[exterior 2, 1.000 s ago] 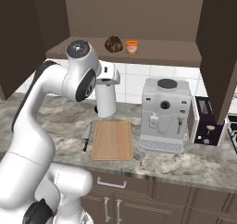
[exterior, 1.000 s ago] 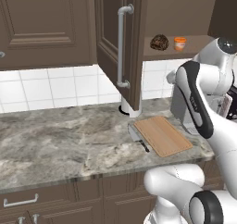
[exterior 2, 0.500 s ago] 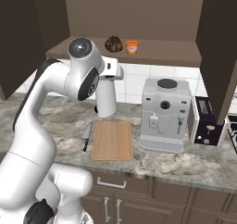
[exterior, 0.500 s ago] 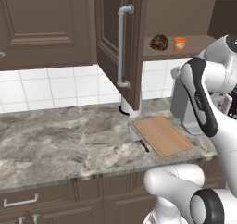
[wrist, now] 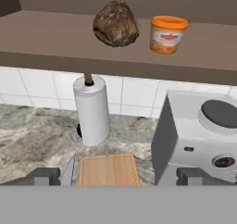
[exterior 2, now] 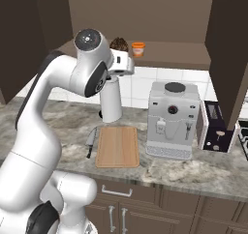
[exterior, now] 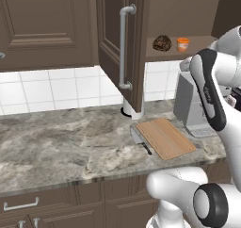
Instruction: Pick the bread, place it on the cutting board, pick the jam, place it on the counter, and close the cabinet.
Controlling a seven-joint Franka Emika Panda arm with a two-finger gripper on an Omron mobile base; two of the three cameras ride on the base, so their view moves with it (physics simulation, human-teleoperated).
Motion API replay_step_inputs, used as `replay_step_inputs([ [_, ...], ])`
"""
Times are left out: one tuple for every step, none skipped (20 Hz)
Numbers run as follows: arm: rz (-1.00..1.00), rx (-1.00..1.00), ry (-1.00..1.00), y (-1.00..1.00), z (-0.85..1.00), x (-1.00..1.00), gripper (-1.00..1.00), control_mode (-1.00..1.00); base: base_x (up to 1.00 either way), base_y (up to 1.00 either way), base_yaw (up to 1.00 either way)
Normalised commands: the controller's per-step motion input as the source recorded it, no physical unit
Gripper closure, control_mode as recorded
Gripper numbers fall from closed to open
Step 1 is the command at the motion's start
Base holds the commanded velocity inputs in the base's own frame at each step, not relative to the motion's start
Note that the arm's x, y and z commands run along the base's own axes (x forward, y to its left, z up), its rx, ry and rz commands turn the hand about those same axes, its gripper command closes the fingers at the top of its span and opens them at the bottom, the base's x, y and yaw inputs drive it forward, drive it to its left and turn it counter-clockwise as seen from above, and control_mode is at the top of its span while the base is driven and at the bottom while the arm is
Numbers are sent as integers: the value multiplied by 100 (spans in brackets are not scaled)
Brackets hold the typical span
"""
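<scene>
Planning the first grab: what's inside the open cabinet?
On the cabinet shelf sit the bread and, beside it, the jam, apart from each other. The shelf's far ends are cut off or hidden by the doors.

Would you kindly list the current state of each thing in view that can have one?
cabinet: door open.
bread: on the cabinet shelf, not grasped.
jam: upright on the shelf beside the bread, lid on.
cutting board: flat on the counter, nothing on it.
knife: lying flat beside the board.
paper towel roll: standing upright.
hand: open, holding nothing.
</scene>
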Motion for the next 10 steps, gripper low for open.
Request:
replay_step_inputs([
  [0, 0, -3, -22, 24, 0, -100, -100, 0, 0, 0],
  [0, 0, -4, -21, 22, 0, -100, -100, 0, 0, 0],
  [0, 0, -5, -23, 22, 0, -100, -100, 0, 0, 0],
  [0, 0, -5, -24, 21, 0, -100, -100, 0, 0, 0],
  [0, 0, -5, -22, 19, 0, -100, -100, 0, 0, 0],
  [0, 0, -5, -22, 19, 0, -100, -100, 0, 0, 0],
  [0, 0, -5, -21, 19, 0, -100, -100, 0, 0, 0],
  [0, 0, -6, -21, 15, 0, -100, -100, 0, 0, 0],
  [0, 0, -8, -22, 12, 0, -100, -100, 0, 0, 0],
  [0, 0, -8, -22, 10, 0, -100, -100, 0, 0, 0],
])
